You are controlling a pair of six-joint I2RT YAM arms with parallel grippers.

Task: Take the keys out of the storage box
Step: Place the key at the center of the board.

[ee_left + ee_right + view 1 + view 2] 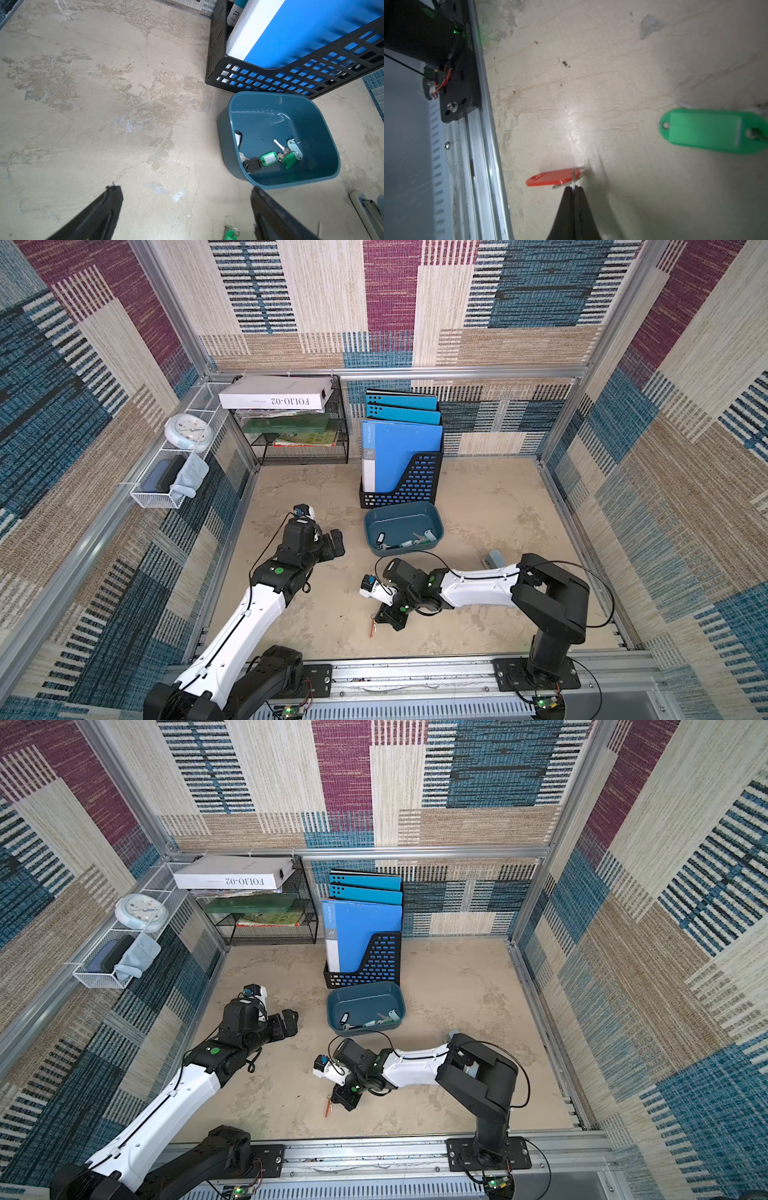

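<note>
Near front rail [481, 145], right gripper [573, 188] is gripping red-tagged key [554, 179], jaws closed on it. Green-tagged key [712, 131] is lying on table [612, 83] beside. Left gripper [185, 190] is hovering, jaws wide apart, near storage box [224, 133]; other keys [269, 159] are lying inside.

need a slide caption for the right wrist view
Right gripper pinches a red-tagged key by its ring above the table, a green-tagged key lying nearby.

Storage box [401, 522] mid-table [498, 510], just in front of file holder [415, 485]; keys [409, 542] in box's front part. Mesh rack [303, 456] at back-left corner, left of holder. Held key [554, 179], loose key [712, 131] nearer front edge.
</note>
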